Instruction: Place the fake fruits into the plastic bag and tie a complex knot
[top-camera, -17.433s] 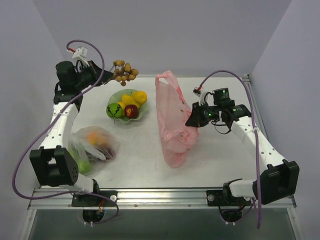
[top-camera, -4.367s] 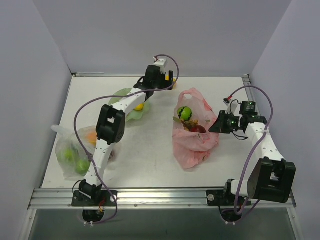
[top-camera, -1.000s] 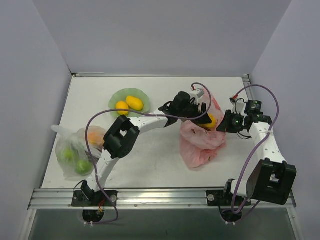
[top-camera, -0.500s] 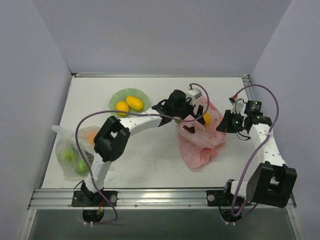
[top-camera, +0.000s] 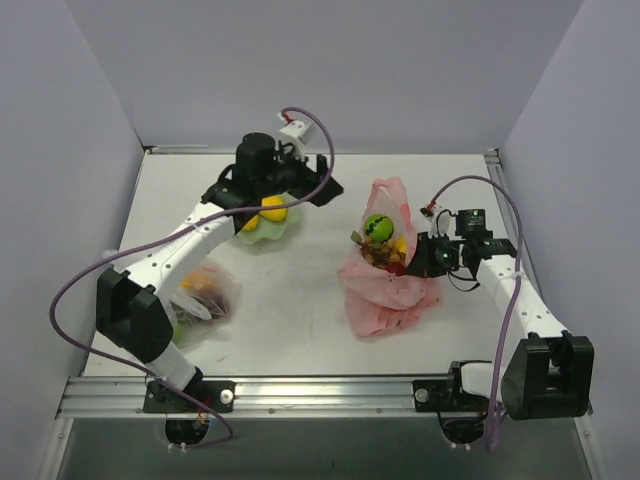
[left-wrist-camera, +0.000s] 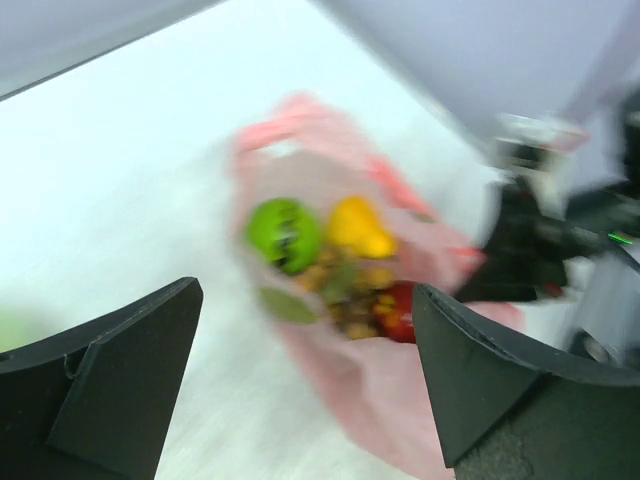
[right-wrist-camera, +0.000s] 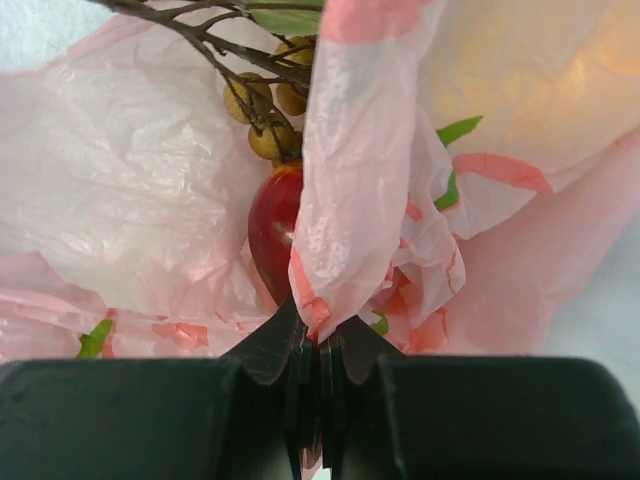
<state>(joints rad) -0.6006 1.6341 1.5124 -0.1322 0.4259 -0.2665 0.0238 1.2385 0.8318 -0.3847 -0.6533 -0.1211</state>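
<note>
The pink plastic bag (top-camera: 385, 295) stands open right of centre on the table. In its mouth sit a green round fruit (top-camera: 378, 227), a yellow citrus (top-camera: 399, 245), a red apple (top-camera: 396, 266) and a brown grape bunch (top-camera: 373, 254). My right gripper (top-camera: 427, 256) is shut on the bag's right rim (right-wrist-camera: 350, 180), with the apple (right-wrist-camera: 270, 230) and grapes (right-wrist-camera: 262, 120) just behind the fold. My left gripper (top-camera: 320, 186) hangs open and empty to the left of the bag, near the green plate. Its blurred view looks over the bag (left-wrist-camera: 370, 390), green fruit (left-wrist-camera: 285, 233) and citrus (left-wrist-camera: 358, 225).
A green plate (top-camera: 262, 232) with two yellow fruits (top-camera: 272, 211) on it lies at the back left, partly under the left arm. A clear bag of fruits (top-camera: 200, 292) rests at the front left. Grey walls close in three sides.
My left gripper opened, left the yellow citrus in the bag and swung back left toward the plate. The right gripper, still holding the rim, shifted slightly left with the bag.
</note>
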